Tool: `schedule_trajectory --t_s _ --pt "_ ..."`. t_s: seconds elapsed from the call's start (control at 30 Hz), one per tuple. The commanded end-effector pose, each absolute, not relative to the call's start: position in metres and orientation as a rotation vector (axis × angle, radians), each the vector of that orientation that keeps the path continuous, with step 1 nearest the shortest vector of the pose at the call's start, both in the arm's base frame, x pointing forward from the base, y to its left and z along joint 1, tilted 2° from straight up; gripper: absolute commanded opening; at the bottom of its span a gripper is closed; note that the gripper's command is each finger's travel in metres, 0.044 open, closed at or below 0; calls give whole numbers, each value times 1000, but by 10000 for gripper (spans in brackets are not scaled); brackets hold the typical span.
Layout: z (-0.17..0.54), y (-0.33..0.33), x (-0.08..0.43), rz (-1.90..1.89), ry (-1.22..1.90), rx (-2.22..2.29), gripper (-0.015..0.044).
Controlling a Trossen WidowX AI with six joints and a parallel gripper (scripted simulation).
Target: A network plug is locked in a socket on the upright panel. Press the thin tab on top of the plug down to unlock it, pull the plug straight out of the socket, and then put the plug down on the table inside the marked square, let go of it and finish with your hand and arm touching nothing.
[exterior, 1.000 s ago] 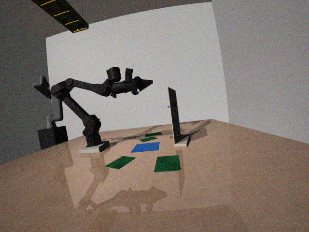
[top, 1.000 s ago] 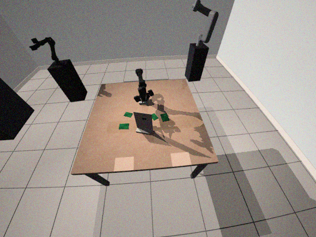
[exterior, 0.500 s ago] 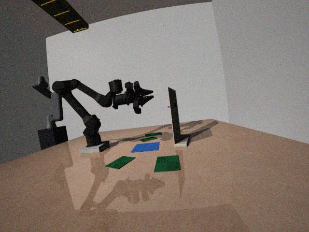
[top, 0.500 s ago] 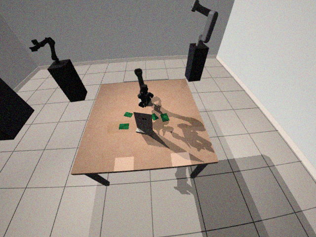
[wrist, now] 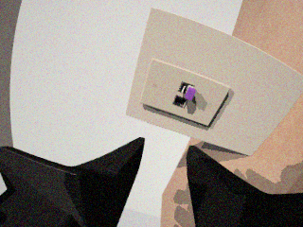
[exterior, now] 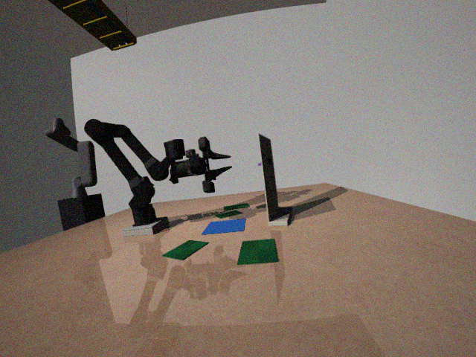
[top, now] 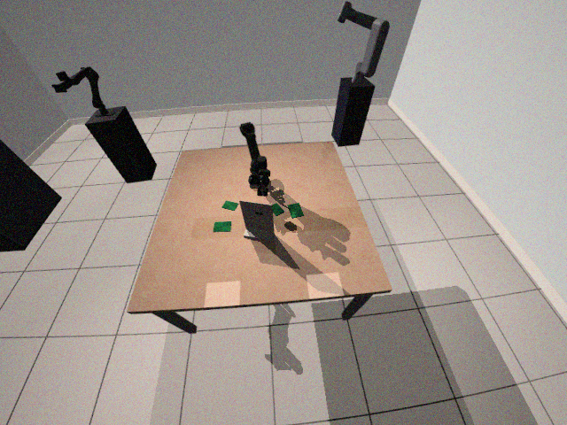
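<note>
The upright panel (top: 258, 224) (exterior: 268, 172) (wrist: 166, 43) stands on the table, with a raised socket plate (wrist: 161, 85) on its face. The plug shows as a small purple piece (exterior: 259, 164) (wrist: 190, 93) sticking out at the upper of two dark openings; its thin tab cannot be told apart. My gripper (exterior: 230, 161) (wrist: 167, 143) is partly open and empty. It stands off in front of the panel, roughly level with the plug, one finger above the other in the exterior view. The flat blue square (exterior: 224, 226) lies on the table between my arm's base and the panel.
Green squares (top: 222, 226) (exterior: 258, 251) lie either side of the blue one; two more (top: 295, 210) (exterior: 236, 206) are on the far side in the exterior view. The panel's foot (exterior: 280, 222) rests on the table. Other arms on pedestals (top: 120, 146) (top: 353, 110) stand beyond the table.
</note>
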State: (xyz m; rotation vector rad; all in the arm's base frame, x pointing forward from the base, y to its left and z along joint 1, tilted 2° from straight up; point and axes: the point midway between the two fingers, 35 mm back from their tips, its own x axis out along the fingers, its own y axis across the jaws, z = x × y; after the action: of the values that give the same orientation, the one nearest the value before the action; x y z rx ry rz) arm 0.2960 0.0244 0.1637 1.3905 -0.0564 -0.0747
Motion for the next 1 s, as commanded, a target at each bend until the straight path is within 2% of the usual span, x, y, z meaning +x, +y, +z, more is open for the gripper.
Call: schedule_trajectory --t_s 0.0,0.3,0.97 --pt "146 24 284 -94 -60 1536 156" --pt "145 23 284 -96 -62 1559 156" --pt "144 3 336 -91 -65 1557 156"
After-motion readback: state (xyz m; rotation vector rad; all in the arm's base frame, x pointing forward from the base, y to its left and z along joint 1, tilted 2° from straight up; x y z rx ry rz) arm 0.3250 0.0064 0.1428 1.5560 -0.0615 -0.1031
